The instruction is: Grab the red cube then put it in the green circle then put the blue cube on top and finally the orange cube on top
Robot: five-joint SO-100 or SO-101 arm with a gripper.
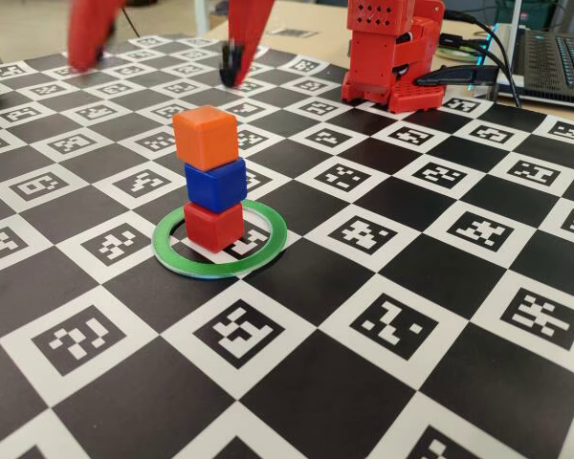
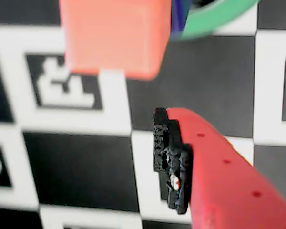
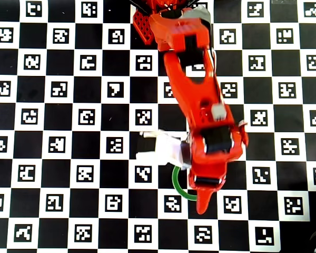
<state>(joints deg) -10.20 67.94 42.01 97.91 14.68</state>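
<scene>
1. Cubes are standing as a finished tower in the fixed view: the red cube (image 1: 213, 226) is sitting inside the green circle (image 1: 269, 248), the blue cube (image 1: 215, 185) is resting on it, and the orange cube (image 1: 205, 137) is topping the stack.
2. Layers are sitting slightly twisted against one another, and the orange cube is overhanging a little toward the left of that view, so the tower is looking only loosely balanced.
3. Fingers of the gripper (image 1: 165, 53) are spread wide apart and holding nothing; in the fixed view they are hanging blurred above and behind the tower, clear of it.
4. Wrist view is showing one padded finger (image 2: 171, 160) below the orange cube (image 2: 114, 38), with a sliver of blue and an arc of the green circle (image 2: 219, 16) beside it.
5. Overhead view is hiding the tower under the arm; only part of the green circle (image 3: 177, 184) is showing.
6. Risk is lying in the retreat, as I judge it: a low or sideways sweep of a finger could be clipping the orange cube and toppling the stack.
</scene>
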